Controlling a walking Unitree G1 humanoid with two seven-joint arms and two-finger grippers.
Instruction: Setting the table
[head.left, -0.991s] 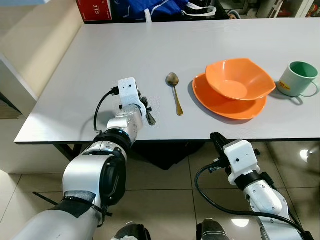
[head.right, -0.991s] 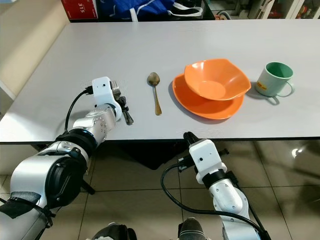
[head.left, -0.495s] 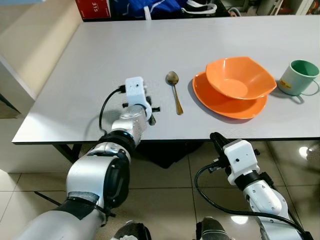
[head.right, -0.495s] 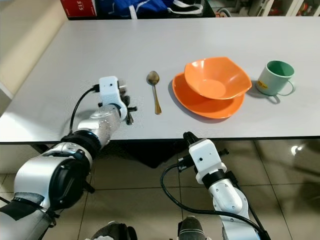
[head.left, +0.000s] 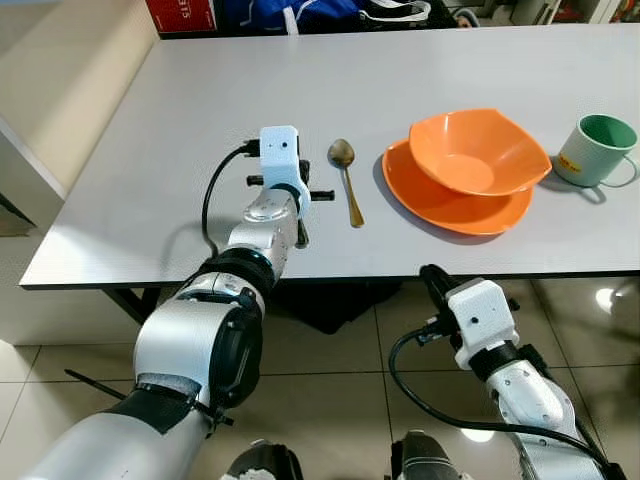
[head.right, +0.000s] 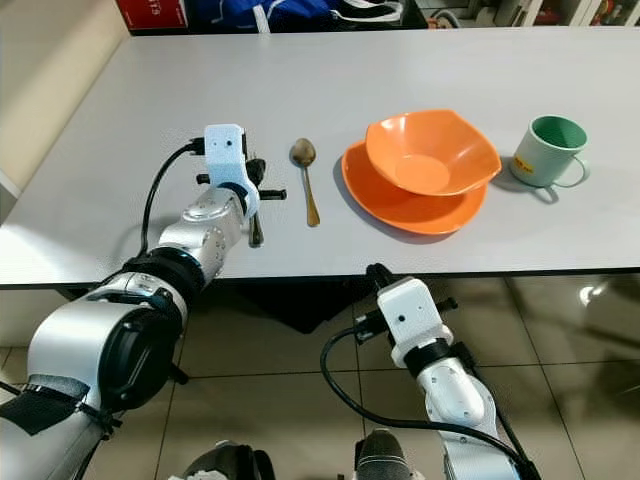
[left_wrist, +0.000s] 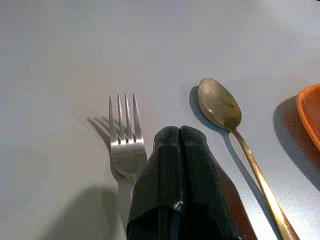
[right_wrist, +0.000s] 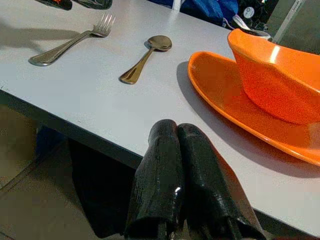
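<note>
1. Fork (left_wrist: 125, 150) lies flat on the grey surface (head.left: 150, 150), tines away from the robot, just left of the spoon (head.left: 347, 180) and apart from it.
2. Left hand (left_wrist: 180, 145) hangs just above the fork's handle, fingers pressed together on nothing; a second ago it was further left, so the fork looks newly set down and let go.
3. Spoon sits parallel to the fork, just left of the orange plate (head.left: 420, 205).
4. Orange bowl (head.left: 478, 150) rests on the plate, tilted slightly; a green mug (head.left: 597, 150) stands just right of it.
5. Right hand (right_wrist: 182, 150) waits below the surface's near edge, closed and empty.
6. To my eye, this place is nearly laid.
</note>
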